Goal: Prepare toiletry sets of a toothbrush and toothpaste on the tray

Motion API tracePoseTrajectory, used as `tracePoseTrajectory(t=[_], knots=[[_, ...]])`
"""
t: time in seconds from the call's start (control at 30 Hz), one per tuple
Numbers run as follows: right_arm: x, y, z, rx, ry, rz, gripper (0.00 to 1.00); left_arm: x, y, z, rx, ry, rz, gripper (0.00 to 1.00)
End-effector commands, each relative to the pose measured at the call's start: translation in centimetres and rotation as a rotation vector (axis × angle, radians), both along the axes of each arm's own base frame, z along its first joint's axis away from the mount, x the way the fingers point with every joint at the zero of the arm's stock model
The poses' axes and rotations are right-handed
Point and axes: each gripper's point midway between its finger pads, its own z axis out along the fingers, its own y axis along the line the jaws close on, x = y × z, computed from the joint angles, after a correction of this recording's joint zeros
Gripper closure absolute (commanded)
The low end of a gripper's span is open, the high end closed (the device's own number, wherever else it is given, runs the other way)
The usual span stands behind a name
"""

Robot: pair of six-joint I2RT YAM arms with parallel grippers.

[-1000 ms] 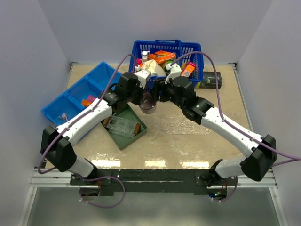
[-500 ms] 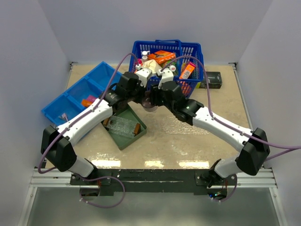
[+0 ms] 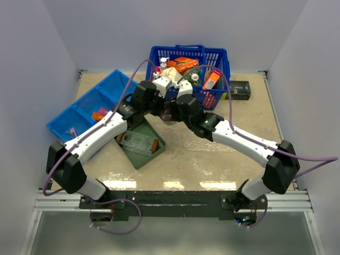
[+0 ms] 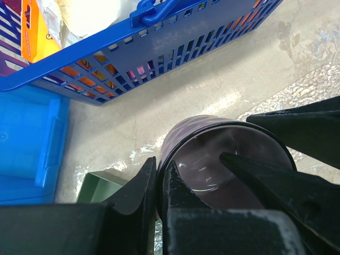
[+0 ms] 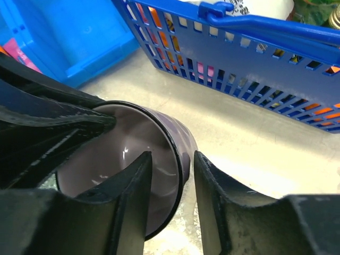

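1. We are finding the tray (image 3: 137, 142) left of centre in the top view. It is lying flat inside the dark green tray (image 3: 139, 161), with a brown handle at each short end.
2. The toothpaste (image 3: 99, 115) is showing as an orange tube in the blue divided bin (image 3: 114, 87) at the left of the frame, well apart from the tray. We can make out a pink item there.
3. The purple mug (image 3: 169, 112) is sitting at the frame's centre, just in front of the blue basket (image 3: 226, 64), with both arms meeting at it.
4. The left gripper (image 4: 158, 176) is pinching the mug's wall, one finger inside and one outside, pressed together on the rim.
5. The right gripper (image 5: 171, 159) is straddling the opposite rim. Its fingers are standing apart, with a gap showing at the outer finger (image 5: 212, 180).
6. The mug is not resting on the table.
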Motion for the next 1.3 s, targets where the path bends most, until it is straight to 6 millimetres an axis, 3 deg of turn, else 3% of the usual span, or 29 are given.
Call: tracePoseTrajectory(t=[0.0,0.27,0.47,0.7,0.8,0.83,0.93,1.03,1.27], knots=[[0.3,-0.1,0.7,0.002,-0.013,-0.023,0.63,0.9,-0.8,3.9,-0.088,-0.118,-0.001,1.0],[0.6,-0.1,-0.2,-0.013,0.011,-0.045,0.79,0.7,-1.1,3.3,-0.088,-0.115,-0.026,1.0],[0.9,0.1,-0.9,-0.02,0.033,-0.058,0.99,0.2,-1.5,3.4,-0.105,-0.122,-0.061,1.0],[1.3,-0.5,-0.8,0.03,0.047,-0.063,1.0,-0.2,-1.9,3.5,-0.129,-0.121,-0.087,1.0],[1.5,-0.8,-0.5,0.059,0.051,-0.056,1.0,-0.2,-1.9,3.5,-0.134,-0.118,-0.085,0.86],[1.7,-1.0,-0.3,0.068,0.048,-0.058,1.0,-0.2,-2.0,3.6,-0.139,-0.118,-0.087,0.76],[1.8,-1.5,-0.2,0.07,0.047,-0.055,1.0,-0.4,-2.2,3.9,-0.159,-0.12,-0.097,0.59],[1.9,-2.1,0.0,0.077,0.044,-0.057,1.0,-0.5,-2.2,4.2,-0.171,-0.127,-0.094,0.47],[1.9,-4.2,0.7,0.102,0.034,-0.029,1.0,-0.6,-1.6,5.0,-0.179,-0.142,-0.091,0.31]])
